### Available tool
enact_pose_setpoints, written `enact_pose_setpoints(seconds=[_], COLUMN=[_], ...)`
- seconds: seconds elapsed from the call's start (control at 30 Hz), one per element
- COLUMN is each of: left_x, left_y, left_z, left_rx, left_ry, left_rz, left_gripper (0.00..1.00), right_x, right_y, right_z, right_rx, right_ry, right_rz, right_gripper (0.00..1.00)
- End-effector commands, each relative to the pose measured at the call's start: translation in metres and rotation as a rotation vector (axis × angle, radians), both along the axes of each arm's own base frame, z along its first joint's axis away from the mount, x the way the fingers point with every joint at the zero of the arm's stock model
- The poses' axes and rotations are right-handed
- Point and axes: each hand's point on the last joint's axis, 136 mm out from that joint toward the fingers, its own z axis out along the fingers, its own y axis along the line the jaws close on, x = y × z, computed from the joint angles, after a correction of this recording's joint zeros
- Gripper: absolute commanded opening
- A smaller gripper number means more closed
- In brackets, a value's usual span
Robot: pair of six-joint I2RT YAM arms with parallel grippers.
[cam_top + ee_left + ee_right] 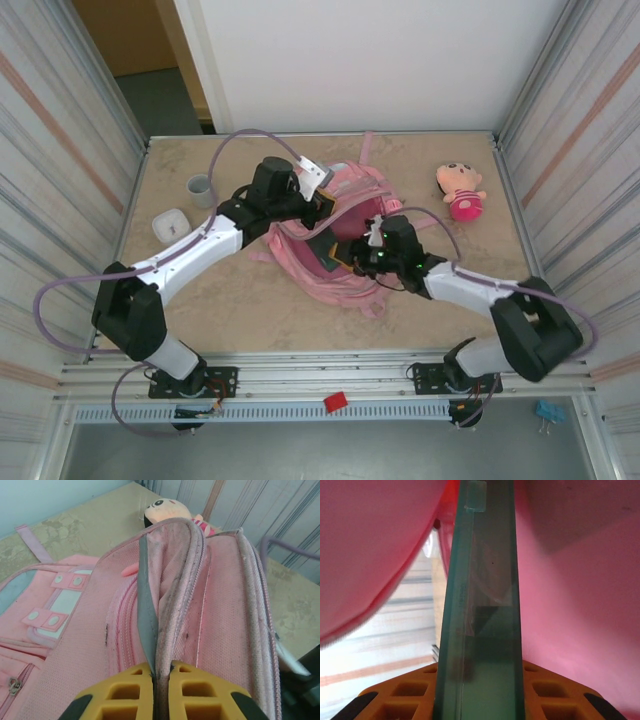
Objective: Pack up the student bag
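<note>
- From above, the student bag (350, 285) lies in the middle of the beige surface (250, 310), rumpled, with its mouth facing the near side.
- The left arm reaches in from the left, and the left hand (318, 195) sits at the bag's far upper edge.
- The right arm comes in from the right, and the right hand (365, 245) is at the bag's opening, touching the pink cloth.
- A plush doll (460, 190) lies well apart from the bag near the far right corner. A grey cup (200, 188) and a small white object (172, 224) sit to the left, close to each other.
- Over the left wrist, the two yellow fingers (130, 690) are pressed together on the bag's edge, pinching a grey strip and a fold of pink fabric beside the zip. The doll's head peeks over the raised edge beyond.
- Over the right wrist, the orange fingers (555, 695) are clamped on a flat teal item (480, 605) seen edge-on and standing upright between them. Pink bag fabric closes in on both sides of it, with a gap of daylight at the left.
</note>
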Motion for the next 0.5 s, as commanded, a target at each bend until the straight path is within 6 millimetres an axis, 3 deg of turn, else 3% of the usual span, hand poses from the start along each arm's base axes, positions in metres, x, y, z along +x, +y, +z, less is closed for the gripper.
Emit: enact_pose_setpoints(seconds=[0.0, 0.47], left_x=[-0.004, -0.013], left_y=[-0.002, 0.004], left_z=[0.103, 0.126], left_rx=[-0.225, -0.32], left_ry=[-0.213, -0.211], left_rz=[-0.04, -0.081], left_gripper=[0.0, 0.0], right_x=[0.034, 0.086], right_y=[0.024, 0.073], right_z=[0.039, 0.012], right_rx=[0.167, 0.303], right_ry=[-0.108, -0.019], right_rz=[-0.073, -0.106], right_gripper=[0.15, 0.18])
